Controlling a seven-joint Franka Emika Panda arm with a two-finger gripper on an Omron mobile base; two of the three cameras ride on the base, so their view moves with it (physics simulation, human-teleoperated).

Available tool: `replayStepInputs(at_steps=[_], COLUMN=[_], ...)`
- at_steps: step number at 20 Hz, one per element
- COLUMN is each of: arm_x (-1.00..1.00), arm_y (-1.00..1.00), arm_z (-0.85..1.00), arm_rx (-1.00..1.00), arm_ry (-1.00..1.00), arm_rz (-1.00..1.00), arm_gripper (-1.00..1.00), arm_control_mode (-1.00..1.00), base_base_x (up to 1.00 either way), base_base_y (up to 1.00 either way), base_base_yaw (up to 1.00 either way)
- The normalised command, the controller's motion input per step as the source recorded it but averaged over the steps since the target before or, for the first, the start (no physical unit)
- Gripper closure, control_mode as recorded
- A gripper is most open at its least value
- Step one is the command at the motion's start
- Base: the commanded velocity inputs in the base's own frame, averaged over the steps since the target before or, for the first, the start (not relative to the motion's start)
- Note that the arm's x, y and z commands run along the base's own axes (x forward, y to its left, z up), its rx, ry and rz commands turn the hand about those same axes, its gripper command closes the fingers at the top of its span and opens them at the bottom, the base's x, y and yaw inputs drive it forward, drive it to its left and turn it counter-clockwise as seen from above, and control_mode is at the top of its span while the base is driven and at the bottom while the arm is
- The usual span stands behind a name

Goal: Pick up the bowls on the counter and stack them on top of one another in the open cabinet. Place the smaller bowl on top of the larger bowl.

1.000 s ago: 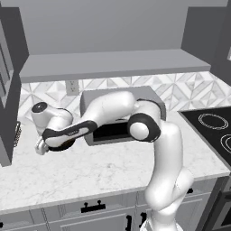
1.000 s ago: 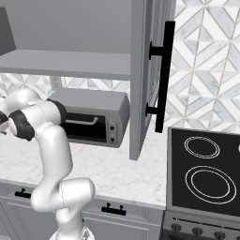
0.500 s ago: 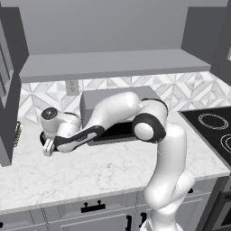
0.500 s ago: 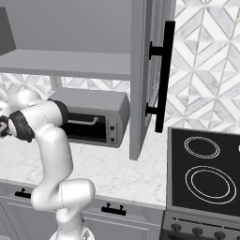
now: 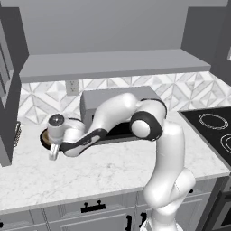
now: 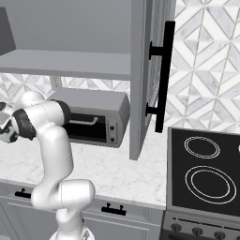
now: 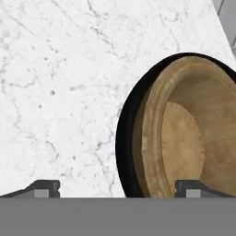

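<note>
- Swinging further in over the last second, my arm is now lying low across the worktop [image 5: 113,169], with the wrist nearer the toaster oven [image 5: 118,100] than it was.
- I'm seeing the tool [image 7: 117,186] hovering just above the white marble, its two dark fingertips [image 7: 44,188] spread wide apart, released and gripping nothing.
- In the hand view, the smaller bowl [image 7: 184,143] is sitting inside the larger bowl [image 7: 124,138]; only a black rim is showing around the tan one.
- One fingertip is standing out over bare marble, the other over the tan bowl's rim; I cannot tell whether it is touching.
- From the left base view, a dark round edge is peeking out behind the wrist, at the worktop's left end, near the wall.
- Overhead, the open cabinet [image 5: 113,67] is showing its flat grey shelf.
</note>
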Motion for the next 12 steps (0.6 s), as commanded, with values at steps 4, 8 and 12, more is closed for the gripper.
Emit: replayStepInputs(at_steps=[4, 8, 12], arm_x=[0.15, 0.14, 0.16], arm_y=[0.00, 0.00, 0.00], arm_z=[-0.30, -0.28, -0.29], arm_rx=[-0.09, -0.10, -0.09], arm_ry=[-0.07, -0.09, -0.07], arm_rz=[0.15, 0.14, 0.13], arm_gripper=[-1.00, -1.00, 1.00], arm_control_mode=[-1.00, -1.00, -1.00], base_base_x=[0.00, 0.00, 0.00], base_base_y=[0.00, 0.00, 0.00], base_base_yaw=[0.00, 0.00, 0.00])
